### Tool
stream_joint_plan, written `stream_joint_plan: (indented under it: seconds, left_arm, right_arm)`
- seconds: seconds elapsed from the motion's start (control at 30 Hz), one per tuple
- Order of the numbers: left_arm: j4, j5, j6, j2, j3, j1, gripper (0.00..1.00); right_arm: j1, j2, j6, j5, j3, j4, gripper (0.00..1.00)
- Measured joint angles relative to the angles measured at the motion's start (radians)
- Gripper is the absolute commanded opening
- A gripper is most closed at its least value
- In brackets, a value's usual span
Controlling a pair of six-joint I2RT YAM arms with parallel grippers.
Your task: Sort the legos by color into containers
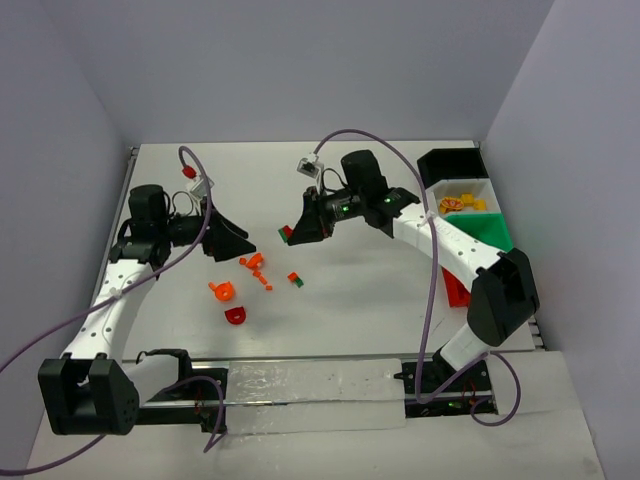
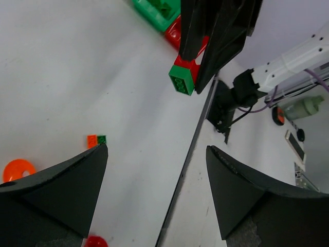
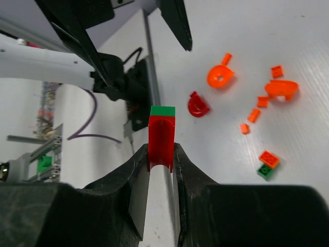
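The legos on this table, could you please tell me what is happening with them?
The right gripper is shut on a red-and-green lego stack, held above the table. The left gripper is open and empty beside the loose orange and red legos near mid-table. The containers sit at the right edge; the white container holds yellow and orange pieces.

Soft, even light fills the room, and the white surface (image 1: 380,310) looks bright with only faint shadows. Left of the right tool (image 3: 160,152), the background blurs.
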Motion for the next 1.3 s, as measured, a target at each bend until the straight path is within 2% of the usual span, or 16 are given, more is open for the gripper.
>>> stream_joint_plan:
  seconds: [0.2,0.47,0.67,0.87,1.17,1.3]
  left_arm:
    - [0.121,0.045,-0.114,0.002,0.0,-0.055,0.83]
    - [0.249,0.05,-0.227,0.027,0.0,-0.146,0.78]
    - [0.319,0.049,-0.294,0.059,0.0,-0.154,0.73]
    - [0.357,0.049,-0.332,0.082,0.0,-0.173,0.61]
    - [0.41,0.049,-0.38,0.091,0.0,-0.186,0.51]
    - [0.42,0.05,-0.387,0.092,0.0,-0.195,0.5]
  right_arm:
    - [0.004,0.0,0.1,-0.079,-0.017,0.101,0.0]
    - [0.014,0.0,0.137,-0.126,-0.017,0.139,0.0]
    - [0.029,0.0,0.137,-0.14,-0.017,0.14,0.0]
    - [0.032,0.0,0.137,-0.144,-0.017,0.142,0.0]
    - [0.033,0.0,0.137,-0.143,-0.017,0.143,0.0]
    - [0.033,0.0,0.137,-0.143,-0.017,0.143,0.0]
